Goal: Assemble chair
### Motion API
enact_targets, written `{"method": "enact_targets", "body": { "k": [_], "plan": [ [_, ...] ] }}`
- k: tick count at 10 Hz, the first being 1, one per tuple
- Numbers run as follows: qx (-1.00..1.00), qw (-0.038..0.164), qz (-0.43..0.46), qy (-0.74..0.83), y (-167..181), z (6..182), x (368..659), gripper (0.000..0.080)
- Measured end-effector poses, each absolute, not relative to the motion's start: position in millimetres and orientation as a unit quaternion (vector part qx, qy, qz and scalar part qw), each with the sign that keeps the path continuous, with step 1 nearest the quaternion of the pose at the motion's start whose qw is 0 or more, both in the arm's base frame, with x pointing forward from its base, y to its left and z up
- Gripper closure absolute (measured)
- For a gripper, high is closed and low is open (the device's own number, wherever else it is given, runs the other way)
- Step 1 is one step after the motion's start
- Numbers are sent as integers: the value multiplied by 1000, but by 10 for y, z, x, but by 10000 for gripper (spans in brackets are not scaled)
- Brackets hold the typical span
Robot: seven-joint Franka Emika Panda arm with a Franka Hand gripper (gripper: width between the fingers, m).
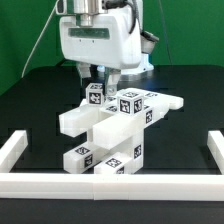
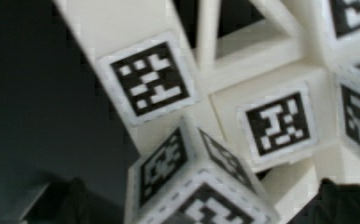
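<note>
The chair (image 1: 118,125) is a cluster of chunky white tagged slabs and bars, partly joined, in the middle of the black table. A small white tagged block (image 1: 95,95) stands up at its top on the exterior view's left. My gripper (image 1: 100,80) hangs straight above this block, one finger on each side of its top. In the wrist view the block (image 2: 203,190) shows corner-on between my dark fingers (image 2: 61,200), with a dark gap on its left and white chair parts on its right. The jaws stand open and hold nothing. Tagged chair faces (image 2: 159,80) fill the top and right of the wrist view.
Long thin white border rails run along the front (image 1: 110,183), the exterior view's left (image 1: 14,148) and its right (image 1: 211,148). Tagged bars form part of the chair's base at its front left. The arm's white body (image 1: 97,40) looms behind.
</note>
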State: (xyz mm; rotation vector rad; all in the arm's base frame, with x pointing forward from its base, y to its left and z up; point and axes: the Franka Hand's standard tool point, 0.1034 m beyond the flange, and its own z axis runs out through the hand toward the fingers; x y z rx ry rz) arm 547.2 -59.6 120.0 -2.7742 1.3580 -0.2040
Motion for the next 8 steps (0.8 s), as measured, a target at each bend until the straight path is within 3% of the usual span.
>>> {"method": "enact_targets", "body": {
  "k": [4,5,7,8],
  "plan": [
    [-962,5,-67,266,-633,1185,5436,151],
    [-982,-8,-65,176,-646,1183,5441,151],
    [-984,-11,-70,163,-645,1182,5459,151],
    [-984,-11,-70,161,-647,1182,5458,274]
  ]
}}
